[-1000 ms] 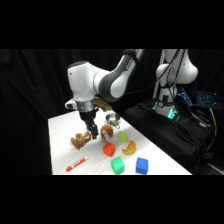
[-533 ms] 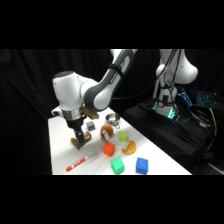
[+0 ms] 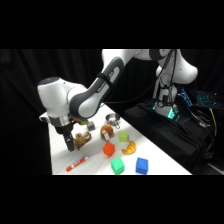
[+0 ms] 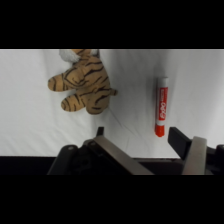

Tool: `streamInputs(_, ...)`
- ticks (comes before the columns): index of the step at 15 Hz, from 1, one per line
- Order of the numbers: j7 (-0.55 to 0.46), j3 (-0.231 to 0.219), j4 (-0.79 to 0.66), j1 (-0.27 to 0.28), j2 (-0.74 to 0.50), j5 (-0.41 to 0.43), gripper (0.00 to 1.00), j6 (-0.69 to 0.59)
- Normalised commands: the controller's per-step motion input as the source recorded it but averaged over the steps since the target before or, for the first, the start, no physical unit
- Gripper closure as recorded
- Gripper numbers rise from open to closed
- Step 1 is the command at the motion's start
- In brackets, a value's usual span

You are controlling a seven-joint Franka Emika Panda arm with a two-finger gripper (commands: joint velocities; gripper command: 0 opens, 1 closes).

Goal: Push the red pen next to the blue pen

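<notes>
The arm bends low, its empty end effector (image 3: pixel 70 144) spread wide above the red pen (image 4: pixel 161 105).

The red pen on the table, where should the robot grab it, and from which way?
Probably at the whitish middle of the red pen, coming straight down from above. It lies flat and alone on the white table, apart from the tiger toy, so the fingers can likely close across its thin width. The gripper hangs near it.

A red pen (image 4: pixel 161 106) with a white middle lies beside an orange, black-striped toy tiger (image 4: pixel 85 87) on the white table (image 4: pixel 30 115).
</notes>
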Motion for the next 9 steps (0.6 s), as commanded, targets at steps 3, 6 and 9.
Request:
streamInputs(3,-0.14,0.018,0.7,-0.059,0.5,-0.097,0.0,-0.21)
streamInputs(6,-0.17,-0.002,0.7,-0.071,0.47,-0.12,0.0,-0.22)
streamInputs(9,-0.17,-0.013,0.67,-0.059,0.39,-0.121,0.0,-0.25)
